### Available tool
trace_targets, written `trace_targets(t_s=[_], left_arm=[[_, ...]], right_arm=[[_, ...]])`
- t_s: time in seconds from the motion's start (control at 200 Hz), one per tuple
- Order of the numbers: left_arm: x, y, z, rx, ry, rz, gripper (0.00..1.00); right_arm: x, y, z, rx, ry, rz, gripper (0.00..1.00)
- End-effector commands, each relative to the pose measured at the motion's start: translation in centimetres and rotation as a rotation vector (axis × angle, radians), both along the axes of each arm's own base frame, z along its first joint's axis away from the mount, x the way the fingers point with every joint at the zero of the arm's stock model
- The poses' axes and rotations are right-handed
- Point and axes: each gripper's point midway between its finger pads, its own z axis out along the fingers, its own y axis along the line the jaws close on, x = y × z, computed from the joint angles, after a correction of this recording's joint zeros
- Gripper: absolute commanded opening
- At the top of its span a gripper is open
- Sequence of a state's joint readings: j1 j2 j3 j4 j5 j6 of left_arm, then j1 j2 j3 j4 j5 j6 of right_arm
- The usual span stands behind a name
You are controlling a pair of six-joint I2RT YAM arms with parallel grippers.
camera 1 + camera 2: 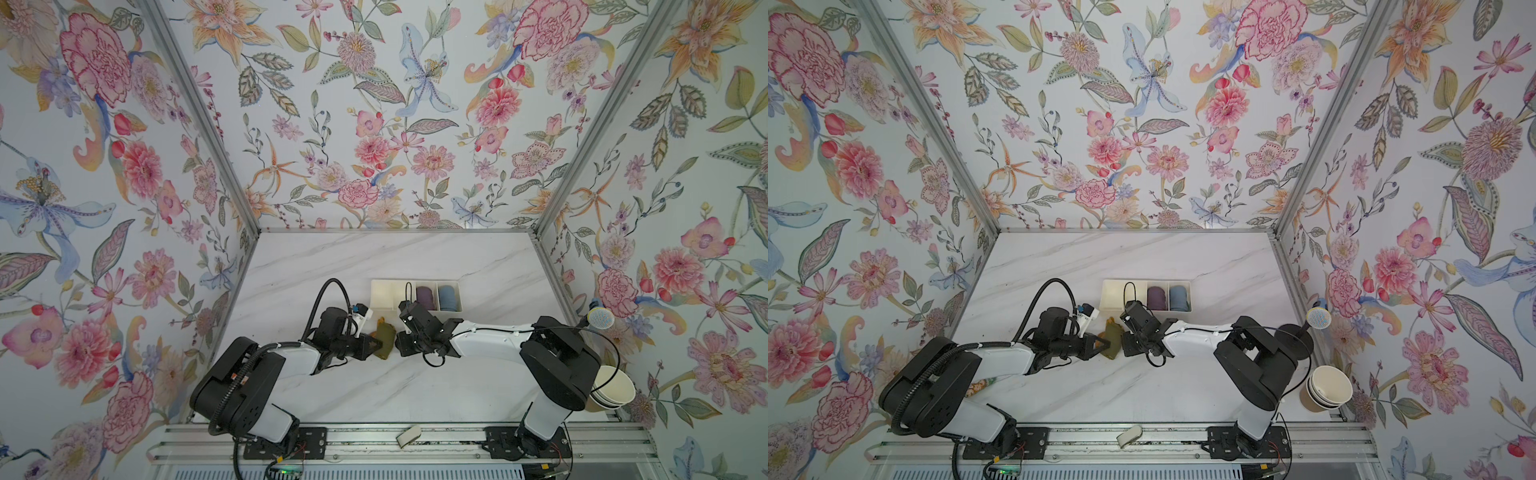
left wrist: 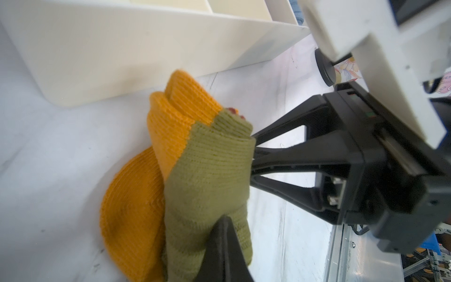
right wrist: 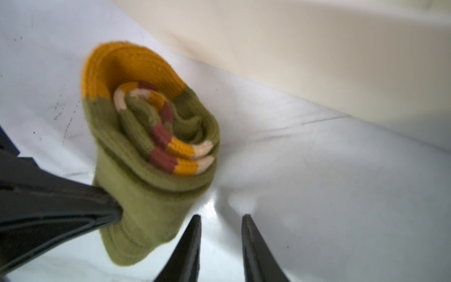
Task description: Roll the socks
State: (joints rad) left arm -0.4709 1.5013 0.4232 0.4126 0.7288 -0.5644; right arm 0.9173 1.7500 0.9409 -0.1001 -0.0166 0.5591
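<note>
- The left arm [image 1: 286, 361] reaches from lower left toward the frame centre in both top views, elbow bent.
- The left gripper [image 1: 379, 343] is pinched tight on the socks [image 1: 385, 338].
- The right arm [image 1: 486, 337] stretches leftward from lower right.
- The right gripper [image 3: 221, 217] has its fingers parted, gripping nothing.

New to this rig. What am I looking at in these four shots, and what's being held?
Two tabletop robot arms. Two pictures come from an overhead camera pair, the other two from a camera on each wrist. On the marble table sits a white tray holding a purple sock roll and a blue sock roll. Between the arms lie the olive-and-mustard socks, rolled. The left claw is shut on them; the right claw is open beside them, holding nothing.
</note>
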Motion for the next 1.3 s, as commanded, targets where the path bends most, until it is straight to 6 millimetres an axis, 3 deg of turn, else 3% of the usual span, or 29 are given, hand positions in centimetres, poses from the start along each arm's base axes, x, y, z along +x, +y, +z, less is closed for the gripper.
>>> trace_targets(t_s=[0.0, 0.17, 1.296], left_arm=[[-0.3, 1.4, -1.6, 0.068, 0.041, 0.034, 0.00], [0.1, 1.5, -0.9, 0.057, 0.023, 0.041, 0.00], [1.8, 2.6, 0.6, -0.038, -0.001, 0.097, 0.00]], right_arm=[[0.7, 0.6, -0.3, -0.025, -0.023, -0.020, 0.31], [0.6, 1.2, -0.6, -0.030, -0.025, -0.010, 0.30], [1.1, 5.9, 2.4, 0.193, -0.084, 0.117, 0.29]])
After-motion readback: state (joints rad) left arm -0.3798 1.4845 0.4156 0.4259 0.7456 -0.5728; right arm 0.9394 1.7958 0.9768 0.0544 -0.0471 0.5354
